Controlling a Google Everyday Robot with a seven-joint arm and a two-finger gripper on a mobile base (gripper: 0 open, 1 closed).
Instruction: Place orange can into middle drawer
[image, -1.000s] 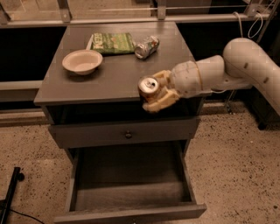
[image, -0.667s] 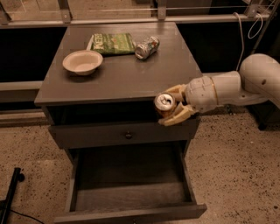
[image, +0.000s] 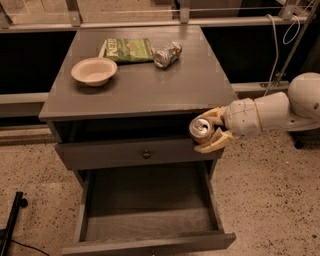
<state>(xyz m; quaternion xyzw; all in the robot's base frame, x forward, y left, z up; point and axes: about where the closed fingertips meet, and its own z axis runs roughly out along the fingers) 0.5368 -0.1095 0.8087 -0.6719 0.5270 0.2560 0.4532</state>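
**Orange can in the grip, level with the partly open upper drawer, not yet down in the open one**

Orange can (image: 201, 129): small copper-orange metal drink can, silver top and pull tab turned toward the camera. It is carried roughly on its side, in the air at the front right corner of the grey wooden cabinet (image: 150, 87), before the right end of the shallow grey drawer front with the round knob (image: 144, 154).

Gripper (image: 208, 130): cream two-finger pincer on a pale arm reaching in from the right. Clamped on the orange can, one finger above and one below, spread only as wide as the can.

Middle drawer (image: 150, 243): wide, deep grey wooden box with bare plank floor, pulled out below.

Step, as judged: carry phase, with the descent into the drawer not yet made. The can hangs above the drawer's right side wall rather than over the floor.

Next move calls for a shift left and out from the cabinet face, then lowering clear of the knobbed front and right wall, and letting go close to the planks so the can does not roll.

On top, well apart from the gripper: beige round bowl (image: 94, 71), green snack packet (image: 127, 49), crushed silver can (image: 167, 54).
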